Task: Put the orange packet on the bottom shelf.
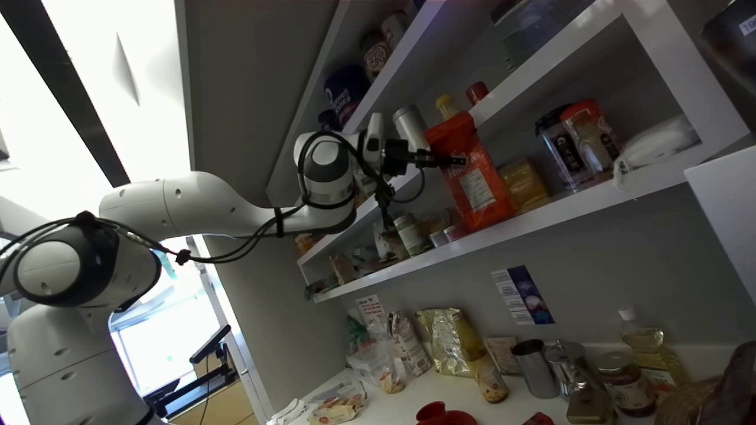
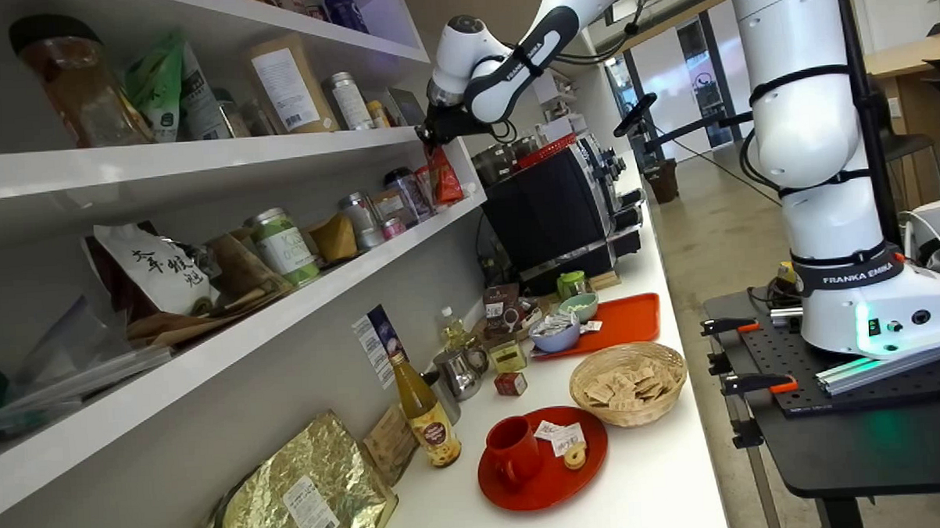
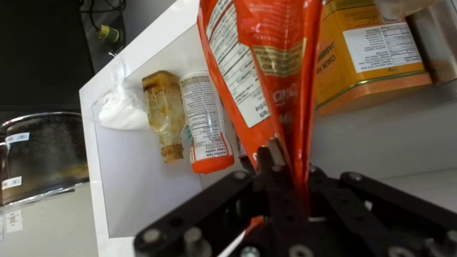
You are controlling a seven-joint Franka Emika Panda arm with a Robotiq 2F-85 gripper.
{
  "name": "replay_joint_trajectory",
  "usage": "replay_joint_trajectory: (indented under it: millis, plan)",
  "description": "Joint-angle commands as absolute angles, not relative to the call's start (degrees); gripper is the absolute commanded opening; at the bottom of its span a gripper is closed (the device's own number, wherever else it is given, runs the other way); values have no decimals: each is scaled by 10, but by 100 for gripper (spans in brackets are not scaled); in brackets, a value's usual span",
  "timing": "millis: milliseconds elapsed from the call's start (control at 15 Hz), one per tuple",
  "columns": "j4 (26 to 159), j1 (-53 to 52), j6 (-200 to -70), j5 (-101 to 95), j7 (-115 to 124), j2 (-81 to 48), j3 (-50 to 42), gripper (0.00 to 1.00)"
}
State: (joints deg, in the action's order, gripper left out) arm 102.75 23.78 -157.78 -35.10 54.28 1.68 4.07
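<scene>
I have the glossy red-orange, white-labelled packet (image 1: 476, 184) pinched in my tool (image 3: 291, 166), its foot below the tool at the bottom shelf (image 1: 567, 211), contact unclear. In the wrist view a yellow tin (image 3: 360, 64) stands to the tool's right, a jar (image 3: 206, 121) and corked bottle (image 3: 165, 110) to its left.

Kitchen: food-stocked wall shelves (image 2: 201, 162); white counter (image 2: 649, 476) with 1 mug (image 2: 512, 446) on red plate (image 2: 552, 492).

Robot base (image 2: 882, 312): "FRANKA EMIKA"
Blue can (image 1: 346, 88): "xwell House"
Yellow tin (image 3: 371, 78): "CHUN HA", "JASMIN", upside down
White bottle (image 3: 205, 114): "Nutrition Facts"
Orange packet (image 1: 479, 177): "Ho", rest blurred
</scene>
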Motion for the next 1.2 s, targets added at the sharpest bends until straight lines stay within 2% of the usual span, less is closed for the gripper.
replay_joint_trajectory:
  millis: [0, 467, 1133]
  plan:
    - [976, 234, -1565, -345, 572, -34, 45, 0]
    - [875, 219, -1562, -318, 556, -114, 65, 1]
    - [856, 234, -1533, -268, 466, -126, 68, 1]
